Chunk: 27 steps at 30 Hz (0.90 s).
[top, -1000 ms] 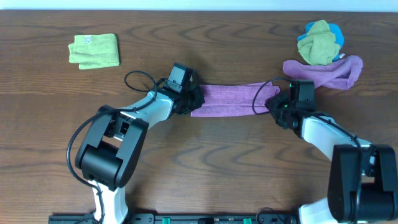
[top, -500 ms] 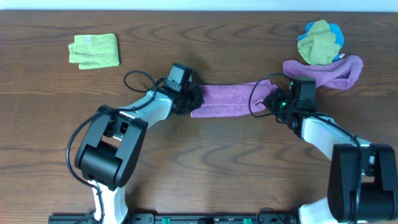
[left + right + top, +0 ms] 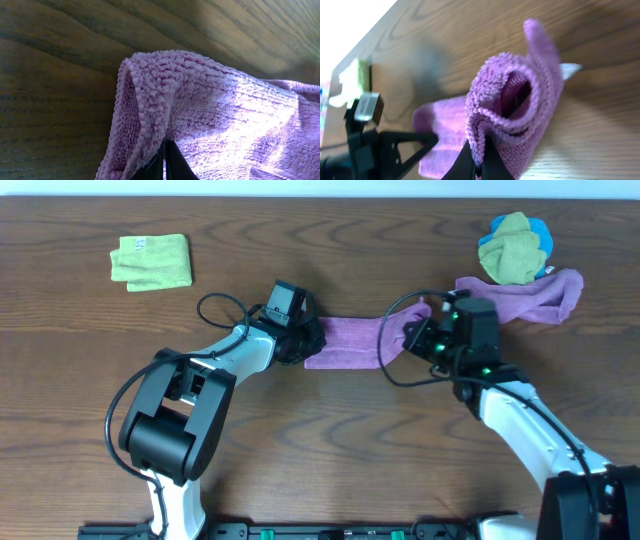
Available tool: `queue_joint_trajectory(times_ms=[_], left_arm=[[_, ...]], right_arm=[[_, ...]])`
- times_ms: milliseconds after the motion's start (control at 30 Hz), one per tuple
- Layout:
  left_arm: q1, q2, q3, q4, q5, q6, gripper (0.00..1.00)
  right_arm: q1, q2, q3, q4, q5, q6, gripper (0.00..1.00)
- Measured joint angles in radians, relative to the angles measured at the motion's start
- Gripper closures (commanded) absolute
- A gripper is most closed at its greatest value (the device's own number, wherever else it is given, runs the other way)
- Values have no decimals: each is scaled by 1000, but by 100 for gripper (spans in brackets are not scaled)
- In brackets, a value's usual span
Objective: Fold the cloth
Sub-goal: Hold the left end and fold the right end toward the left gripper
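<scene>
The purple cloth (image 3: 345, 342) lies as a folded band on the wooden table between the two arms. My left gripper (image 3: 305, 338) is shut on its left end, which lies on the table; the left wrist view shows the pinched fold (image 3: 165, 115) close up, above my left gripper (image 3: 165, 162). My right gripper (image 3: 412, 338) is shut on the right end and holds it lifted off the table, over the band. In the right wrist view the gripped end (image 3: 515, 107) is bunched above my right gripper (image 3: 477, 162), with a small white tag (image 3: 570, 68) behind it.
A lime-green folded cloth (image 3: 151, 261) lies at the back left. A second purple cloth (image 3: 530, 295), rumpled in a long band, lies at the back right, with a green and blue bundle (image 3: 515, 246) on its far side.
My right gripper has lifted the cloth's right end and carried it to the left, shortening the band. The left gripper has stayed in place.
</scene>
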Motion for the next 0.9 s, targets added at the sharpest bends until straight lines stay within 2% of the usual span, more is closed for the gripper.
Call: queue_joint_trajectory(times_ms=[267, 633, 900], left_arm=[[1, 0, 0, 0, 0, 0, 94], [1, 0, 0, 0, 0, 7, 94], [3, 0, 0, -1, 3, 19, 94]], right_arm=[[135, 0, 0, 58, -2, 0, 99], [205, 10, 1, 134, 12, 5, 99], [218, 154, 115, 81, 4, 8, 99]])
